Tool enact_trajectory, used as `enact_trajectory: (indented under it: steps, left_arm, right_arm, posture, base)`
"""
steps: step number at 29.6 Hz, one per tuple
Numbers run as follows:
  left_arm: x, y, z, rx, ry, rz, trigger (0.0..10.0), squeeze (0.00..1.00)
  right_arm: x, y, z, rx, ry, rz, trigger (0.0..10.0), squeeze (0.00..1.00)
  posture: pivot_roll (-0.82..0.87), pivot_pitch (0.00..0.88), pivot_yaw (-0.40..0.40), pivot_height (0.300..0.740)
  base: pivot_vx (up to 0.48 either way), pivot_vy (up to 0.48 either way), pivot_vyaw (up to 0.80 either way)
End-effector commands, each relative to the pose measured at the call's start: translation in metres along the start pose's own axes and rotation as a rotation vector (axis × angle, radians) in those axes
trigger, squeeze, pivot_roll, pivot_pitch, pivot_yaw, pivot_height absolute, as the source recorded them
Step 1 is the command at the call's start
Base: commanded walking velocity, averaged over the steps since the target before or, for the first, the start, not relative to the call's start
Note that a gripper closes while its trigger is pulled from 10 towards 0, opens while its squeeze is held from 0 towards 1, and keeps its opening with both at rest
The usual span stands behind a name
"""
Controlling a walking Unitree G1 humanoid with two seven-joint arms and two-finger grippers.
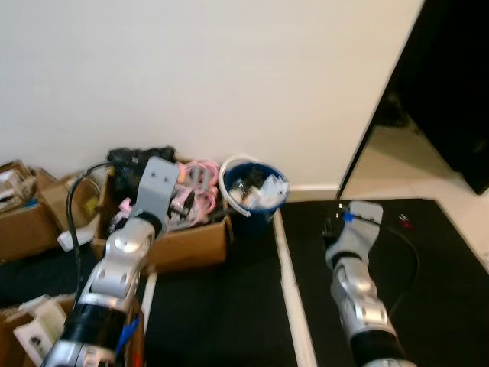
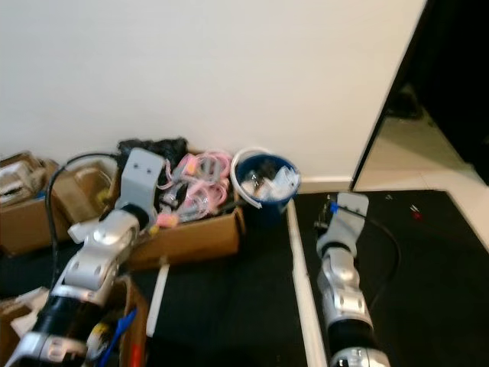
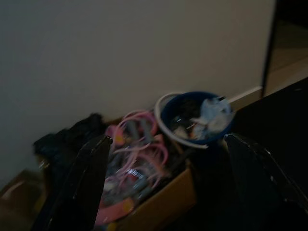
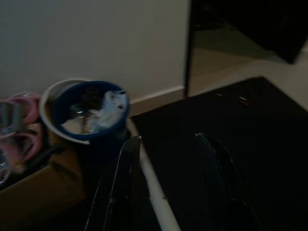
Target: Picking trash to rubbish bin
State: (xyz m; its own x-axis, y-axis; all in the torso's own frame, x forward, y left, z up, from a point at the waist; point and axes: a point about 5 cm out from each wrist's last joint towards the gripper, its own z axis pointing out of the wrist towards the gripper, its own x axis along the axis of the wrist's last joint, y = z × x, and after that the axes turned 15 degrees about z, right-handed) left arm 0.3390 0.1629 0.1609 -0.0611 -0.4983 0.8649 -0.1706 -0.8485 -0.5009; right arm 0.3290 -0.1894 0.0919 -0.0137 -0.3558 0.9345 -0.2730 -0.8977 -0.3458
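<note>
A blue rubbish bin [image 1: 254, 200] with a white rim stands against the wall, holding white crumpled trash [image 1: 263, 189]. The bin [image 3: 197, 120] lies ahead of my left gripper [image 3: 168, 138], which is open with nothing between its fingers. My left arm [image 1: 126, 245] reaches over the cardboard box left of the bin. My right gripper [image 4: 168, 137] is open and empty above the black mat, to the right of the bin [image 4: 89, 115]. My right arm [image 1: 355, 260] hangs over that mat. A small red scrap [image 1: 405, 223] lies on the mat further right.
A cardboard box [image 1: 191, 245] of pink cables and dark clutter touches the bin's left side. More cardboard boxes [image 1: 23, 222] sit at the far left. A white strip [image 1: 290, 283] separates two black mats [image 1: 428, 275]. A dark panel [image 1: 451, 92] stands at the right.
</note>
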Motion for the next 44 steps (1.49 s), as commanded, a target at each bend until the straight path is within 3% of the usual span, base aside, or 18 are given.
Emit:
enact_trajectory:
  steps: [1, 29, 44]
  left_arm:
    - [-0.008, 0.001, -0.002, 0.005, -0.030, 0.003, 10.0, 0.00]
    - [-0.020, -0.004, -0.007, 0.040, -0.077, -0.029, 10.0, 0.00]
    - [-0.017, 0.003, -0.007, 0.014, -0.069, -0.063, 10.0, 0.00]
  right_arm:
    - [-0.009, 0.000, -0.003, -0.001, -0.029, 0.002, 10.0, 0.00]
    - [-0.018, 0.006, -0.013, 0.005, -0.046, -0.044, 10.0, 0.00]
    - [-0.020, 0.010, -0.018, -0.007, -0.054, -0.045, 10.0, 0.00]
  posture:
    - [0.04, 0.106, 0.050, 0.740]
    - [0.04, 0.124, 0.055, 0.740]
    - [0.04, 0.121, 0.048, 0.740]
  base:
    - [0.000, 0.000, -0.80]
    - [0.000, 0.000, -0.80]
    - [0.000, 0.000, -0.80]
